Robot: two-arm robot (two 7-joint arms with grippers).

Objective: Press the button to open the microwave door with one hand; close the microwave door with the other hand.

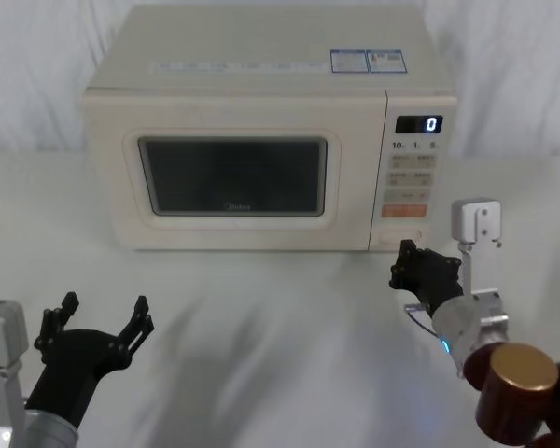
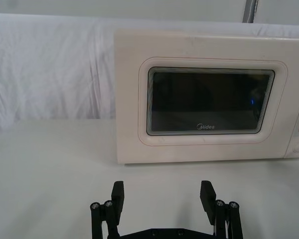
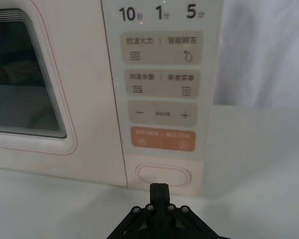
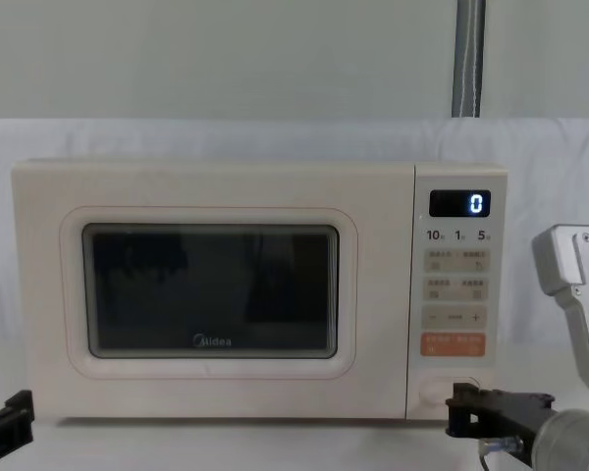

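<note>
Though glossy-windowed, cream rounded microwave door (image 4: 211, 289)

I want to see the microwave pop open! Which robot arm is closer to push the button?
The right one. The right gripper, shut, points at the oval button at the bottom of the control panel. The left gripper waits open, back from the closed microwave door.

The left gripper (image 2: 162, 194) is seen with fingers spread apart, held above the white table (image 2: 50, 164), well short of the closed microwave door (image 2: 204, 102) with its dark window.
</note>
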